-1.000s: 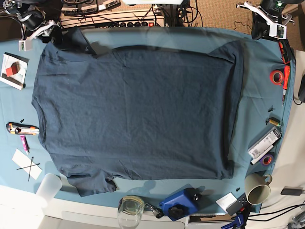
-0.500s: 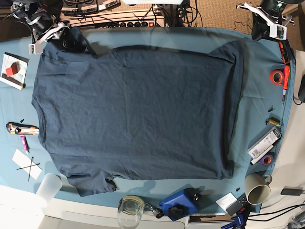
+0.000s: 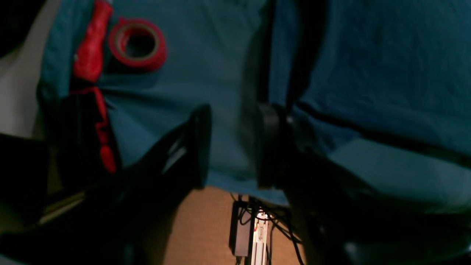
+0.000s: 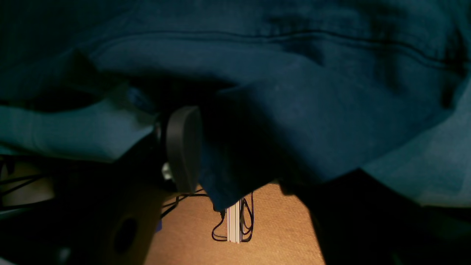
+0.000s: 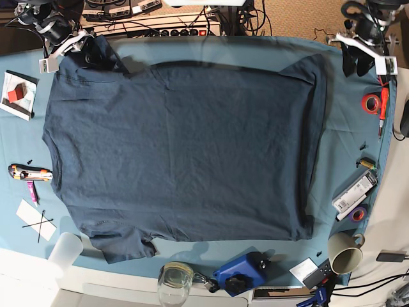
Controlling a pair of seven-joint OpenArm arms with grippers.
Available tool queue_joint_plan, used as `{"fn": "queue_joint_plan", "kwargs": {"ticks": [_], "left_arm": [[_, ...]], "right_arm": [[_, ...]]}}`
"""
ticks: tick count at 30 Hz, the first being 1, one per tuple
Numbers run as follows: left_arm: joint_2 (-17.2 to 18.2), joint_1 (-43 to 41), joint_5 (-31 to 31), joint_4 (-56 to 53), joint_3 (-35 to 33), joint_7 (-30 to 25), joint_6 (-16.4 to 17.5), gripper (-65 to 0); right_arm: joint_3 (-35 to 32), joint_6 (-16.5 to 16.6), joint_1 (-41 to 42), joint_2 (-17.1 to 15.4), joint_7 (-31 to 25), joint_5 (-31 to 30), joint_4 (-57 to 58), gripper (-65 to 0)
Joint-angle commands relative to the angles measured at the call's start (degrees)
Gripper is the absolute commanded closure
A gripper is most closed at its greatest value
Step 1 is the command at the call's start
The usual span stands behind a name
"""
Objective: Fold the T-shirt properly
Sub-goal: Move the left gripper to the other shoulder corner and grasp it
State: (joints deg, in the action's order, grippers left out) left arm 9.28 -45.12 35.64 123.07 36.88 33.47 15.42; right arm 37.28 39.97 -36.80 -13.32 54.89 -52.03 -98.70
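Note:
The dark slate-blue T-shirt (image 5: 185, 150) lies spread flat over the teal table cloth (image 5: 348, 141), collar side toward the left. At the far left corner my right gripper (image 5: 89, 52) sits at the shirt's sleeve. In the right wrist view the sleeve cloth (image 4: 279, 121) hangs between its wide-apart fingers (image 4: 183, 147), and the other finger is hidden in shadow. My left gripper (image 5: 355, 62) hovers at the far right corner. In the left wrist view it (image 3: 233, 147) is open over bare table cloth, just beside the shirt's hem (image 3: 368, 73), with nothing in it.
A red tape roll (image 5: 370, 102) and a red-handled tool (image 5: 383, 105) lie close to the left gripper. Along the right edge are a white tube (image 5: 354, 192) and a mug (image 5: 345, 252). The near edge holds a glass (image 5: 174, 281), a blue device (image 5: 239, 272) and a plastic cup (image 5: 64, 252).
The left arm has swung in from the far right corner toward the table edge, and its fingers have parted. The right gripper moved a little farther onto the sleeve.

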Motion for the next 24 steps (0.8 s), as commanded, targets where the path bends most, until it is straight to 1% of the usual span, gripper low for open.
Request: {"fn": "queue_joint_plan", "kwargs": {"ticks": [1,3,4,8,10,12,14,16,19,22,24], "left_arm": [[0.87,0.07,0.63,0.2,0.33,-0.74,0.02,-21.1],[1.27,1.16,0.68,-1.2,0.33,-0.33,0.11,-21.1],[1.25,1.57,1.01,-2.03,0.33,0.07,0.76,-21.1],[1.22,3.48,5.6,-5.99,0.33,2.99,5.11,-21.6],[1.25,4.76,5.55,-8.39,0.33,2.99,6.86,-21.7],[1.22,6.23,5.9,-10.88,0.33,3.3,7.21,-23.5],[1.25,7.78,8.39,-13.42,0.33,5.75,7.54,-25.5],[1.22,9.42,9.57,-16.33,0.33,7.23,9.99,-25.8],[1.22,11.72,9.75,-20.31,0.33,7.74,10.27,-25.8],[1.18,12.59,14.27,-21.35,0.33,12.52,11.02,-25.8],[1.2,12.59,17.09,-21.35,0.33,14.84,12.31,-25.8]], "right_arm": [[0.17,0.03,-0.5,-0.5,1.68,0.63,-0.5,-31.4],[0.17,0.03,-0.5,-0.52,1.73,0.63,-0.5,-31.4],[0.17,0.03,-0.5,-0.52,1.9,0.63,-0.5,-31.4],[0.17,0.03,-0.5,-0.52,2.14,0.63,-0.5,-31.4],[0.17,0.03,-0.5,-0.52,2.14,0.63,-0.5,-31.4],[0.17,0.03,-0.5,-0.52,2.16,0.63,-0.5,-31.4],[0.17,0.03,-0.5,-0.52,2.49,0.63,-0.5,-31.4],[0.17,0.03,-0.52,-0.52,2.58,0.63,-0.5,-31.4],[0.17,0.03,-0.52,-0.66,3.39,0.63,-0.5,-31.4],[0.17,0.03,-0.52,-0.66,4.35,0.63,-0.5,-31.4],[0.17,0.03,-0.52,-0.66,4.79,0.63,-0.5,-31.4]]}}
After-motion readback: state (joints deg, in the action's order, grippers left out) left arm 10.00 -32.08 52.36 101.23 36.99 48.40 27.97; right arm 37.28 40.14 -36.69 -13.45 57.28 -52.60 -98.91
